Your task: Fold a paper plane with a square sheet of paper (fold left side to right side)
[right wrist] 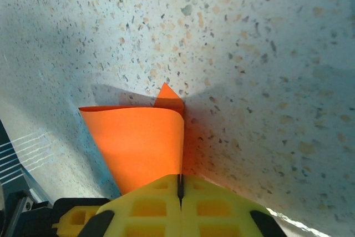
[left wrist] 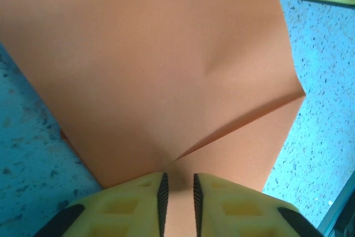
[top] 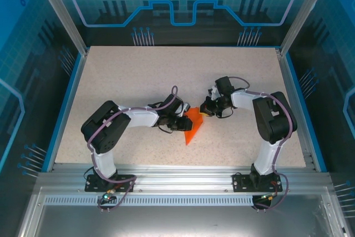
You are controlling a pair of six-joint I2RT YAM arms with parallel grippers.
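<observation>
The square sheet of paper (top: 194, 127) is lying part-folded, the right pincer (right wrist: 180, 191) clamping its raised edge, the left pincer (left wrist: 177, 190) gaping narrowly over it, further folds seemingly remaining.

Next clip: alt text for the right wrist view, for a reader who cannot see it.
The right gripper, shut, pinches the edge of a curled orange paper above a speckled table. A small pointed corner of the paper shows behind the curl.
</observation>
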